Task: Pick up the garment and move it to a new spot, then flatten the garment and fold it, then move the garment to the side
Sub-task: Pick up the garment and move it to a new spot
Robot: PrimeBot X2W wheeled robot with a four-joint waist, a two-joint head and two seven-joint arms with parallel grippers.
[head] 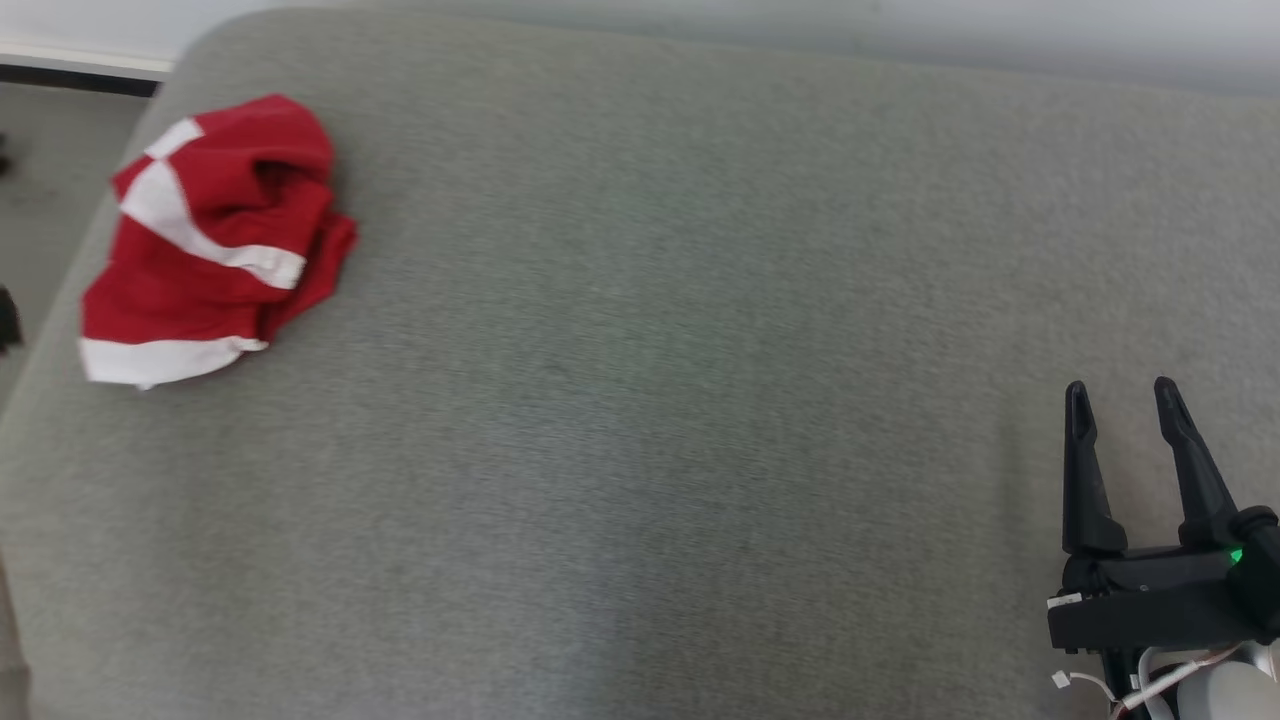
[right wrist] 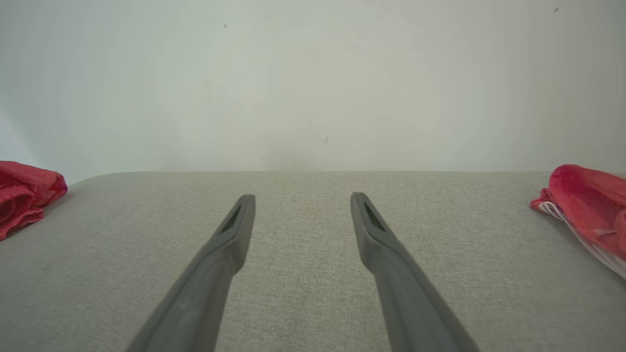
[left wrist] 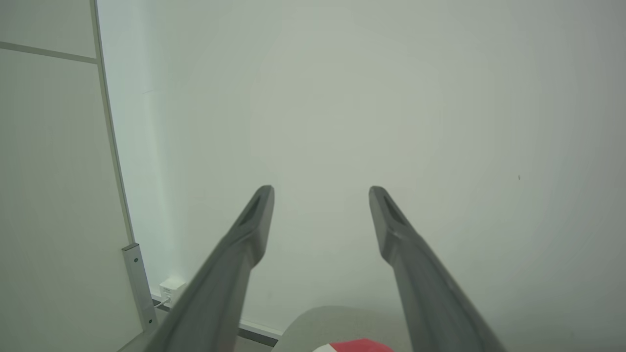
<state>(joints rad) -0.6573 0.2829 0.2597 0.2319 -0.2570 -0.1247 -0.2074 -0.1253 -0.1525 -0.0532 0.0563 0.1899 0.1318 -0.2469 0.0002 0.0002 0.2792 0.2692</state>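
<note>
I see the red and white garment lying in a crumpled heap at the far left corner of the grey bench. My right pincer is wide open and holds nothing. It is over the bench's near right side, well apart from the garment. My left pincer is open too, empty, pointing at a pale wall.

Soft, even, diffuse lighting with faint shadows and no glare; head view slightly motion-blurred; wrist views bend at the edges.
</note>
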